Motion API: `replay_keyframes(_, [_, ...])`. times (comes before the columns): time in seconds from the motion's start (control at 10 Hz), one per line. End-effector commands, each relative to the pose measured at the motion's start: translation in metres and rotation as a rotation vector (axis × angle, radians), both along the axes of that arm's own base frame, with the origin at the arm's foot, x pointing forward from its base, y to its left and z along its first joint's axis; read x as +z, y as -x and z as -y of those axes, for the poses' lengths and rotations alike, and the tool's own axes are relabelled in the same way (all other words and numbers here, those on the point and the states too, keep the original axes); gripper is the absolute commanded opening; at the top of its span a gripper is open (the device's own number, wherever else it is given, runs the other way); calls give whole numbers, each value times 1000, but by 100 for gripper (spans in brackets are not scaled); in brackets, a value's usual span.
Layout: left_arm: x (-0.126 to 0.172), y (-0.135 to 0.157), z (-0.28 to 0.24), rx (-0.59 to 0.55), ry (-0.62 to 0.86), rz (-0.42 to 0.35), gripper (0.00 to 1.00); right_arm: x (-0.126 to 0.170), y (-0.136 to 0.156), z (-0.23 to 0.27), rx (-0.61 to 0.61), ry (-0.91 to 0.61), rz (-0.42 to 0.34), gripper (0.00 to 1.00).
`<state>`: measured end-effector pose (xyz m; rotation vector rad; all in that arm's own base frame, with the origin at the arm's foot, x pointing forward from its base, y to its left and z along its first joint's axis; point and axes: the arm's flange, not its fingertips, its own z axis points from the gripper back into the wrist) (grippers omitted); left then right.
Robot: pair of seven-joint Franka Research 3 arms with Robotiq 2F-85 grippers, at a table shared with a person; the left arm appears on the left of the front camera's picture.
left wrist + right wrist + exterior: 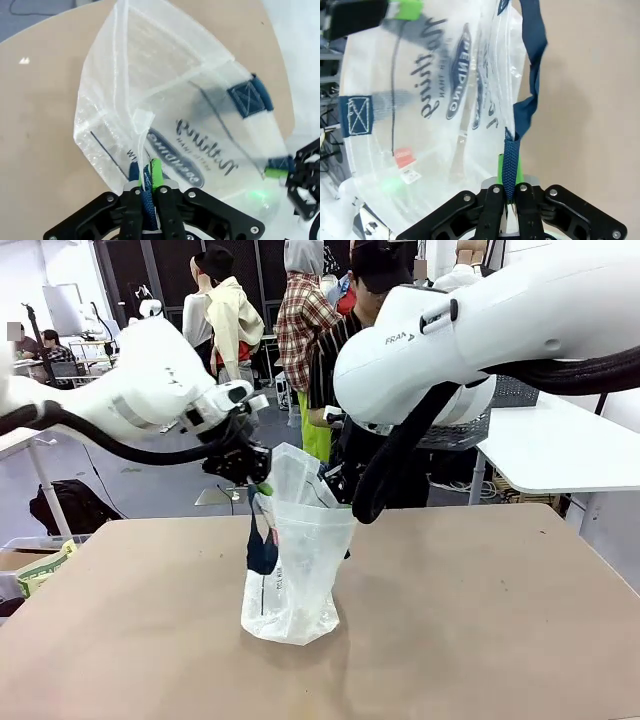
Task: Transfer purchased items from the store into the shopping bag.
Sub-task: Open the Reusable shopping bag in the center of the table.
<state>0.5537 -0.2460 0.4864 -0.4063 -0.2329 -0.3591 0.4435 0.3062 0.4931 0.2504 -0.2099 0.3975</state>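
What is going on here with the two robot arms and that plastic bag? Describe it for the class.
The two arms are holding a translucent shopping bag upright on the table. The left gripper and the right gripper are each shut on one of its navy handles, pulling the mouth open between them. A person stands at the far side, mostly hidden behind the right arm. Whether anything is inside the bag is hard to tell.
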Motion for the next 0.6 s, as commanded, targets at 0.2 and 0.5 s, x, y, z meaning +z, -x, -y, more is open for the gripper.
replay_keyframes(0.2, [5,64,-80,123,18,50,0,5,-24,-33,-33,86,-20,0])
replay_keyframes(0.5, [4,93,-131,181,23,100,0,-3,-35,-53,-80,113,-3,0])
